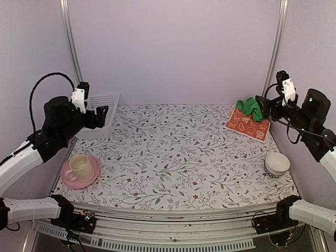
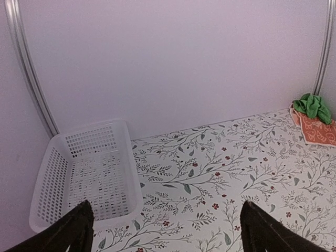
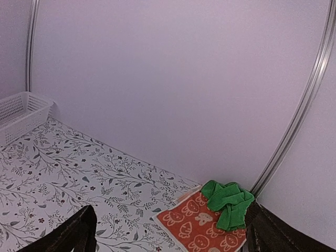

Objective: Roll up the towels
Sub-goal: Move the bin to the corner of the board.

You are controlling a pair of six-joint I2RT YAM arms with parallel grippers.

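Top external view puts the green towel (image 1: 250, 107) at 2 o'clock, bunched on the far end of the flat orange-red towel (image 1: 248, 126), hard against the right edge of the table (image 1: 184, 152). Our right gripper (image 1: 261, 105) hovers just beside them, jaws wide, holding nothing. Our left gripper (image 1: 102, 114), equally spread and empty, hangs at 10 o'clock by the white basket (image 1: 106, 96). Between the arms the patterned table lies wide.

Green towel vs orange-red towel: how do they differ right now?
1. Colour: the green towel is plain; the orange-red towel carries a white pattern.
2. Pose: the green towel is bunched up; the orange-red towel lies spread flat.
3. Support: the green towel sits on the orange-red towel's far end; the orange-red towel lies on the table.
Shared: both in the far right corner, neither rolled.
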